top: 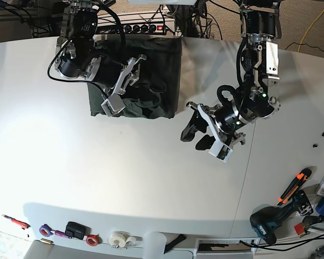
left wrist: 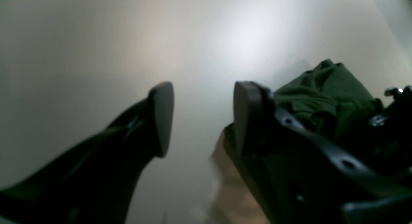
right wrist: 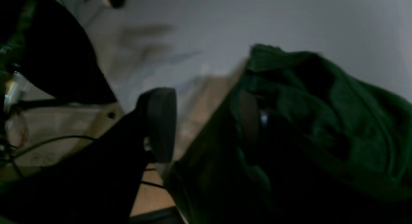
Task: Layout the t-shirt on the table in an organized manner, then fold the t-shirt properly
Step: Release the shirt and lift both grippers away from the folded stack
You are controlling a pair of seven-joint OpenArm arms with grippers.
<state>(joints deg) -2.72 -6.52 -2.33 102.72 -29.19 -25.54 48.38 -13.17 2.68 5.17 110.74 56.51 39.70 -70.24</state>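
The dark green t-shirt [top: 151,65] lies folded into a rough rectangle at the far middle of the white table [top: 70,162]. My right gripper [top: 125,82] hovers over its right part, jaws open. In the right wrist view, one pad [right wrist: 161,124] is bare and the t-shirt [right wrist: 322,121] bunches around the other finger; the gap between them shows table. My left gripper [top: 194,139] hangs open over bare table to the right of the shirt. Its pads [left wrist: 162,117] hold nothing, and the t-shirt [left wrist: 328,95] shows beyond its right finger.
A thin seam [top: 248,162] crosses the table on the right. A drill [top: 270,221] and an orange-handled tool [top: 294,186] lie at the right edge. Tape rolls [top: 119,239] and small items line the front edge. A power strip [top: 146,27] and cables sit behind the shirt.
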